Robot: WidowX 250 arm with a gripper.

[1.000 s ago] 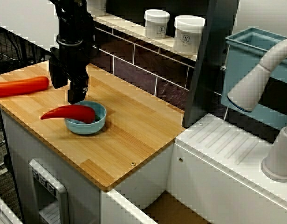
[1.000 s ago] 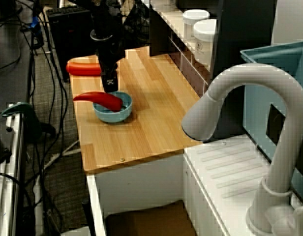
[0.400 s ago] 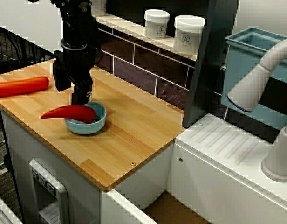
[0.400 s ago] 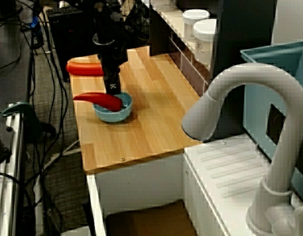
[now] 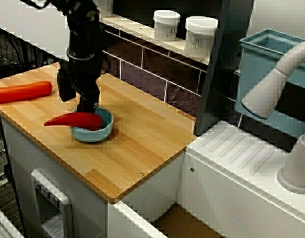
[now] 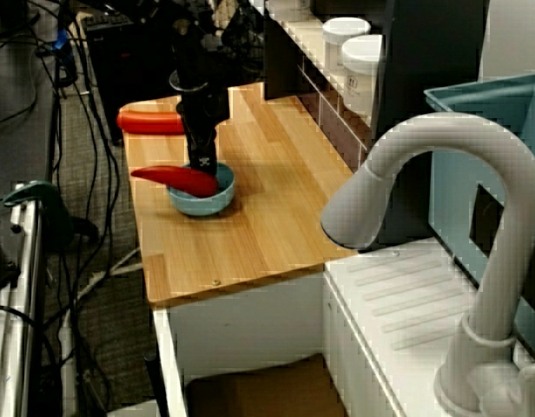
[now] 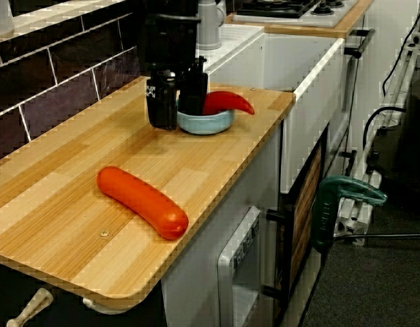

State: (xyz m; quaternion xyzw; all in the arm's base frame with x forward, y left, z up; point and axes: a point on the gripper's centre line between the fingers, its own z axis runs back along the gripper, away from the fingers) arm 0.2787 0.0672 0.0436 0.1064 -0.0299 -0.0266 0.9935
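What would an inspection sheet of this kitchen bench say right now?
Surface: wooden counter, next to a white sink unit.
Job's things: blue bowl; red pepper lies with its thick end in the bowl and its tip out over the rim.
Clutter: sausage lying apart from the bowl; two white jars on the back ledge.
Grippers: black arm stands over the bowl, jaws astride its rim; whether they pinch it cannot be told.
Cables: loose cables on the floor beside the counter.
Surroundings: faucet, blue bin, green clamp.
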